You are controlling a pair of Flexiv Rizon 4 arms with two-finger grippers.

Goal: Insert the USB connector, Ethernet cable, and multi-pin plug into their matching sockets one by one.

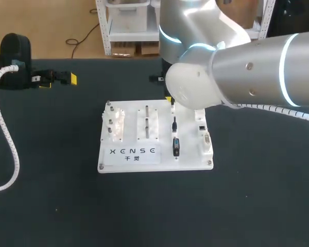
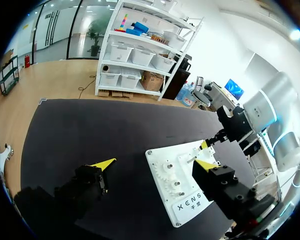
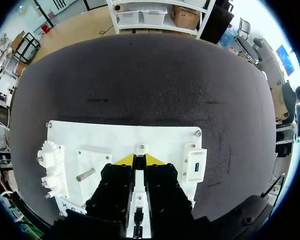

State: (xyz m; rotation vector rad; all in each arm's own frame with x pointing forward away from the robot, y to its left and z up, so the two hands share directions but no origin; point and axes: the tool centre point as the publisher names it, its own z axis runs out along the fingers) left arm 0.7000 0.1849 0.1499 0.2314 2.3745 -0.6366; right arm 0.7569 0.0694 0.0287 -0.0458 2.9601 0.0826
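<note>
A white board [image 1: 154, 136] lies mid-table, with a column of black connectors standing in a holder strip. Two of them show in the head view, a thin plug [image 1: 174, 123] and a wider multi-pin plug [image 1: 176, 146]. A white socket block [image 1: 203, 136] sits at the board's right edge. My right gripper [image 3: 139, 160] is over the far end of the strip, its yellow tips shut on a small black connector [image 3: 139, 163]; my arm hides this in the head view. Another plug [image 3: 137, 217] sits under the gripper. My left gripper [image 1: 56, 78] hovers at the far left, open and empty.
White gears [image 3: 50, 167] and a metal pin [image 3: 85, 175] stand on the board's left part, and a block with upright metal pins in its middle. My right arm's bulky elbow [image 1: 195, 85] hangs over the board's far right corner. Dark tabletop surrounds the board.
</note>
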